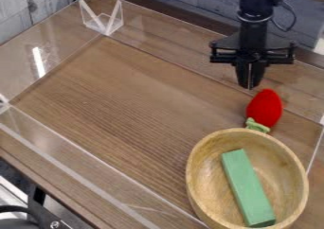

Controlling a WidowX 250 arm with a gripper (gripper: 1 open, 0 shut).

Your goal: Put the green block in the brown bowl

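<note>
green block (248, 188): lies flat inside the brown bowl (203, 156), at 5 o'clock, so that job looks done | gripper (251, 79): at 1 o'clock, up over the table, fingers pinched close together, holding nothing | red strawberry toy (263, 107): just outside bowl rim
</note>
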